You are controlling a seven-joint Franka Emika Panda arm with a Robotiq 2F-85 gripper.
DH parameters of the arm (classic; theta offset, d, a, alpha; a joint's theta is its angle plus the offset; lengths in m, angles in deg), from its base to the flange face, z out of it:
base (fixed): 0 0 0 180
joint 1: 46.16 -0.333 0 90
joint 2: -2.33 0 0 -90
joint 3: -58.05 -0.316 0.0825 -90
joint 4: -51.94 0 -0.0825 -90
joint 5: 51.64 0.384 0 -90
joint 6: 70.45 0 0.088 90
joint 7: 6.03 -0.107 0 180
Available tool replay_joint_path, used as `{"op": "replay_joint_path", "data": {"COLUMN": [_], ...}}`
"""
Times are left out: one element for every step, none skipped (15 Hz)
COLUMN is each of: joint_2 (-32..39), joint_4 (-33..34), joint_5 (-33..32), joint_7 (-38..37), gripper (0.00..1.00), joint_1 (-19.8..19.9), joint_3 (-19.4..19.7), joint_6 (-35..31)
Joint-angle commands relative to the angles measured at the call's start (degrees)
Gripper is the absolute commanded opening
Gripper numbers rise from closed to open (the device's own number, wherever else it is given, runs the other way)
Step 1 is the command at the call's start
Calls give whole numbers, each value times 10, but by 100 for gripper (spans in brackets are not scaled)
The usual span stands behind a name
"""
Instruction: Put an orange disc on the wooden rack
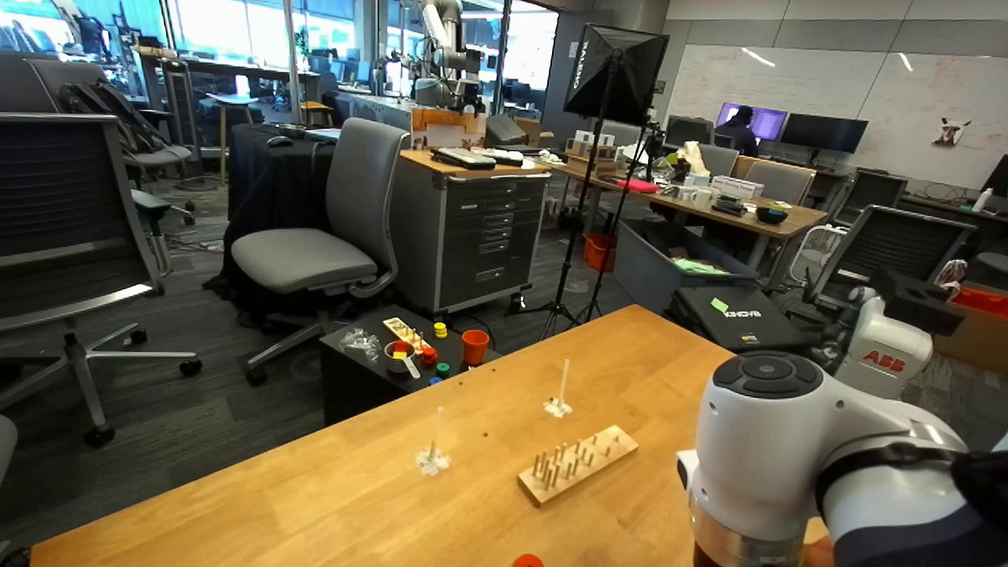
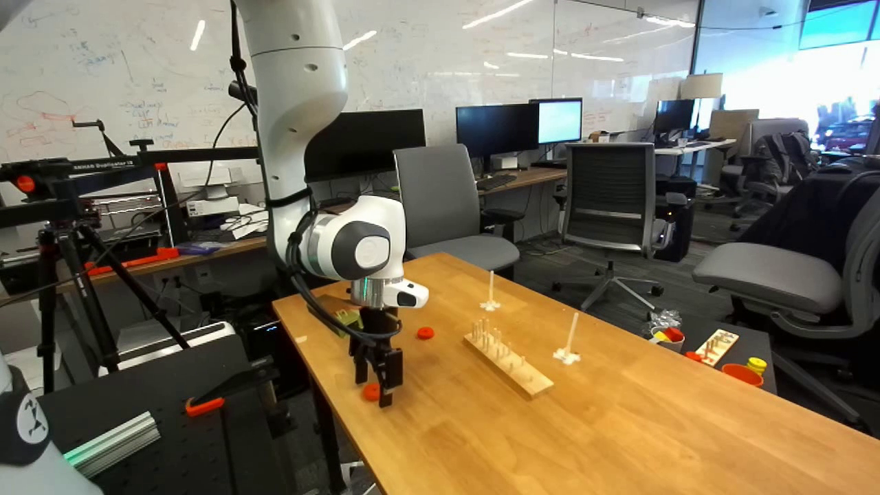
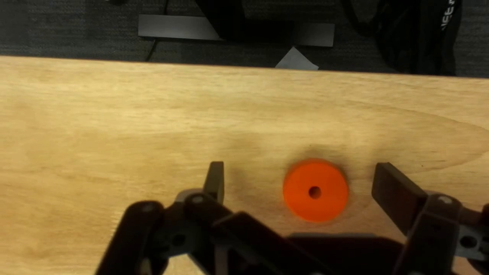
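Over grained wood point(image 3: 153, 126), the end effector point(image 3: 301, 177) straddles a holed orange disc point(image 3: 315, 208).

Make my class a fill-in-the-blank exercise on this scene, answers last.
In the wrist view, the orange disc has one central ____.
It appears between jaws that are ____, not shut.
In an exterior view, exactly ____ orange discs show on the wooden table.
Discs on the pegged wooden rack number ____.
Missing words: hole; open; two; zero.

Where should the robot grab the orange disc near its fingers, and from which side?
Probably by the round outer edge, on opposite sides, straight down from above: the orange disc lies flat on the table, and in the wrist view the open pincer spreads wider than it.
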Motion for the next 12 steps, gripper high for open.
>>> {"op": "replay_joint_path", "data": {"joint_2": [-1,-1,0,0,0,0,1,1,1,1,1,1], "joint_4": [-4,-4,-3,-2,-3,-2,-1,-1,-1,-1,-1,0], "joint_5": [5,4,4,4,4,3,2,2,1,1,1,2], "joint_7": [4,3,3,3,3,3,2,2,2,1,1,1], "gripper": [100,100,100,100,100,100,100,75,74,68,58,58], "joint_1": [6,4,4,4,4,3,1,0,0,0,0,0], "joint_3": [-5,-3,-3,-3,-2,-2,1,2,2,3,3,4], "joint_6": [-11,-12,-12,-11,-11,-11,-10,-10,-10,-10,-10,-11]}}
